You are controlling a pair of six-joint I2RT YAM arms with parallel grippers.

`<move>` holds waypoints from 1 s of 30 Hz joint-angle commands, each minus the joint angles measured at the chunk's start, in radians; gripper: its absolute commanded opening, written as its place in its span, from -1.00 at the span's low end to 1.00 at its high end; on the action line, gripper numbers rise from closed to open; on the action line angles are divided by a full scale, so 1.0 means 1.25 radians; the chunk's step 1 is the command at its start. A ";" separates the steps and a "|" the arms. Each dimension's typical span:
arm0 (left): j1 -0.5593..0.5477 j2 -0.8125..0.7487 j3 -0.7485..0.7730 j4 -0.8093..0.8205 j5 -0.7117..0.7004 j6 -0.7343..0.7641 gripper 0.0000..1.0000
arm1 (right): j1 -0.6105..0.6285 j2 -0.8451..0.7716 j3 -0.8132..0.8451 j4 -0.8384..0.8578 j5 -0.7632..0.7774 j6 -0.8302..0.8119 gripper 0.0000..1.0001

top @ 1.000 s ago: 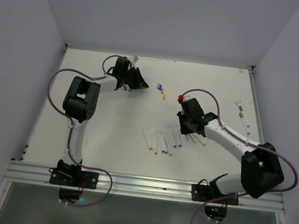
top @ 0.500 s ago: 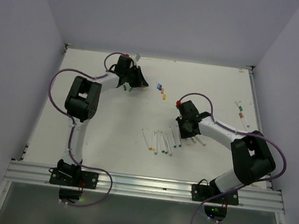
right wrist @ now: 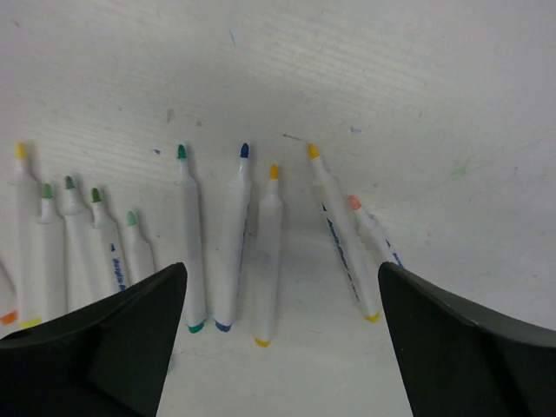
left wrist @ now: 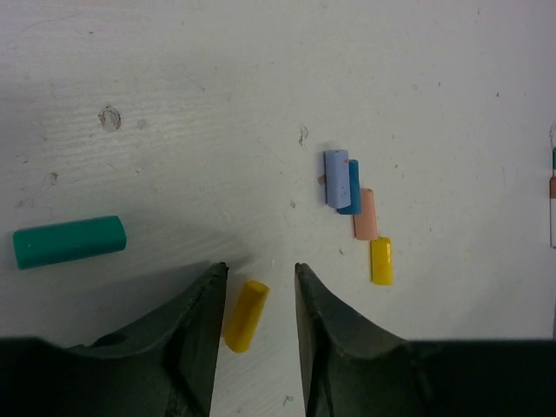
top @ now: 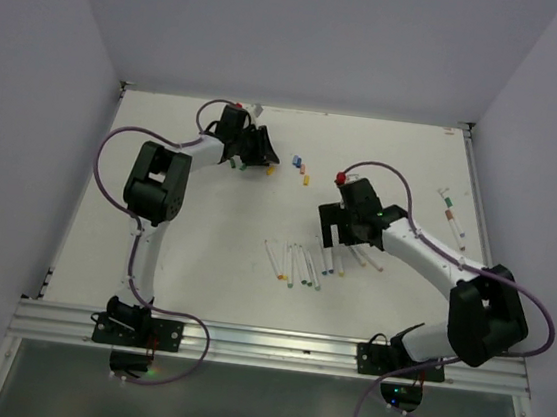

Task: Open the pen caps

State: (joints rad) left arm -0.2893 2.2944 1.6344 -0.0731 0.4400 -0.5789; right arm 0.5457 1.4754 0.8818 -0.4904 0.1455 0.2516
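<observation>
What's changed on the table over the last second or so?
The right end effector shifted slightly left over the pens and looks spread wider; its elbow swung in, then back out. It holds nothing. The left end effector barely moved, open astride a yellow cap. One pen has been newly laid down under the right end effector; the other pens and caps lie as before.

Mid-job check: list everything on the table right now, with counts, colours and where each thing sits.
Pens: about ten, white with bare coloured tips, loose row mid-table below the right tool.
Side pens: at least two, white, near the table's right edge.
Cap cluster: four, lilac, blue, pink, yellow, staggered line on the far side.
Green caps: two, lying near each other beside the left tool.
Yellow cap: one, between the left tool's fingers, not gripped.
Table: one, white.
Left tool: open, on the far side.
Right tool: open wide, over the pens.
</observation>
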 commanded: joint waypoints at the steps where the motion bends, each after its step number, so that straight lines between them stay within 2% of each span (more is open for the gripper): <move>1: -0.003 -0.024 0.017 0.006 -0.019 0.032 -0.12 | -0.034 -0.097 0.091 0.009 0.057 0.006 0.97; 2: -0.003 -0.024 0.019 0.001 -0.022 0.034 -0.03 | -0.049 -0.115 0.107 0.005 0.071 0.007 0.98; 7: 0.003 -0.023 0.030 0.014 0.006 0.032 0.12 | -0.218 -0.104 0.190 0.033 0.179 -0.058 0.97; 11: 0.004 -0.045 0.013 0.051 0.028 0.020 0.16 | -0.374 -0.038 0.168 0.149 0.216 -0.140 0.97; 12: 0.004 -0.051 0.000 0.081 0.039 0.009 0.16 | -0.423 -0.011 0.139 0.182 0.208 -0.164 0.88; 14: 0.004 -0.071 -0.018 0.131 0.053 -0.007 0.18 | -0.466 0.012 0.095 0.306 0.189 -0.247 0.86; 18: 0.000 -0.093 -0.040 0.190 0.091 -0.036 0.19 | -0.578 0.065 0.014 0.414 0.161 -0.261 0.87; 20: -0.002 -0.093 -0.040 0.209 0.100 -0.045 0.19 | -0.616 0.098 0.004 0.441 0.082 -0.269 0.79; 23: -0.002 -0.099 -0.055 0.246 0.123 -0.061 0.20 | -0.633 0.141 0.016 0.438 0.058 -0.315 0.70; 30: -0.002 -0.097 -0.082 0.284 0.144 -0.081 0.21 | -0.657 0.212 0.037 0.434 -0.007 -0.328 0.65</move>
State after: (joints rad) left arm -0.2893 2.2166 1.5444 0.2119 0.5785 -0.6571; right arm -0.2623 1.7073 0.8886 0.0082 0.2077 -0.1234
